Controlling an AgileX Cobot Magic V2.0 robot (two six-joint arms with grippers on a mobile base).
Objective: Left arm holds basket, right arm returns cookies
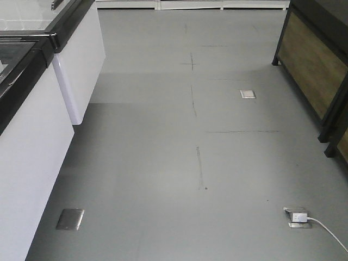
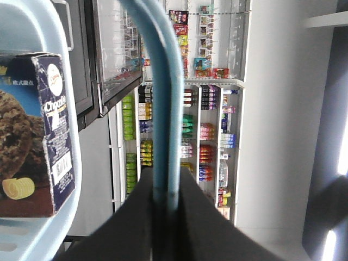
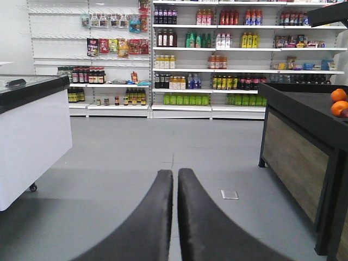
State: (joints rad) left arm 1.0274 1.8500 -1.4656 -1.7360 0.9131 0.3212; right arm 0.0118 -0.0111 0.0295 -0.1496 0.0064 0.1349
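In the left wrist view my left gripper (image 2: 166,187) is shut on the light blue handle (image 2: 163,98) of the basket (image 2: 51,32), whose rim curves along the left edge. The cookies box (image 2: 35,136), dark navy with a chocolate cookie picture and a barcode, sits inside the basket at the left. In the right wrist view my right gripper (image 3: 175,174) is shut and empty, its two black fingers nearly touching, pointing over the grey floor toward the store shelves. Neither arm shows in the front view.
A white freezer chest (image 1: 32,109) stands on the left of the aisle and a dark wood-panelled stand (image 1: 315,60) on the right, with oranges (image 3: 339,101) on it. Stocked shelves (image 3: 206,54) line the far wall. A floor socket with a white cable (image 1: 299,216) lies at the lower right.
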